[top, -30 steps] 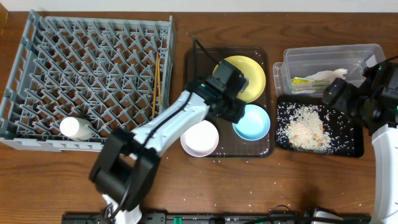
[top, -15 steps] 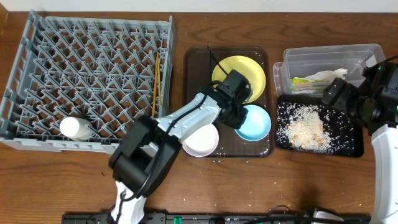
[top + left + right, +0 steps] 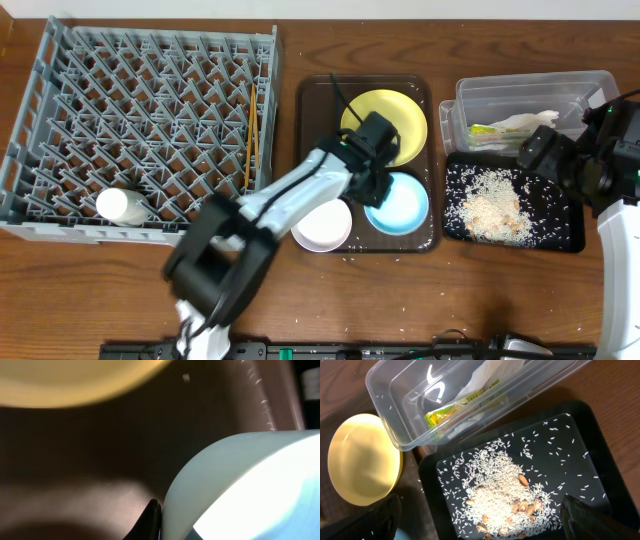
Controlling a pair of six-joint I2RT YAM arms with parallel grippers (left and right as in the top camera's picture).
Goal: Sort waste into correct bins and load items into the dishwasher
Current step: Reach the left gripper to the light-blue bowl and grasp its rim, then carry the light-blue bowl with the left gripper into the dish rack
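Light blue bowl [image 3: 400, 205] sits in the lower right part of the brown serving tray [image 3: 318, 120], just below the yellow plate [image 3: 405, 115] and beside the pale pink-white bowl [image 3: 322, 225]. Within the last second the left gripper [image 3: 374, 182] has gone from half open to pinched narrow on the bowl's upper left rim, and the bowl has slid a little to the left on the tray. In the left wrist view, one dark finger [image 3: 150, 517] presses against the outside of the bowl's wall [image 3: 240, 485]; the other finger is hidden behind it. That reads as a grasp just made, so lifting the bowl towards the grey dish rack [image 3: 60, 100] looks like the step in hand. The rack already holds the chopsticks [image 3: 251, 150] and the small white cup [image 3: 120, 206].

Well apart on the right, the right gripper [image 3: 545, 150] hangs with its jaws wide and holds nothing. It is over the black tray [image 3: 570, 235] of rice scraps [image 3: 490, 210], next to the clear tub [image 3: 590, 85] with the napkin [image 3: 525, 122] and wrapper [image 3: 485, 130].
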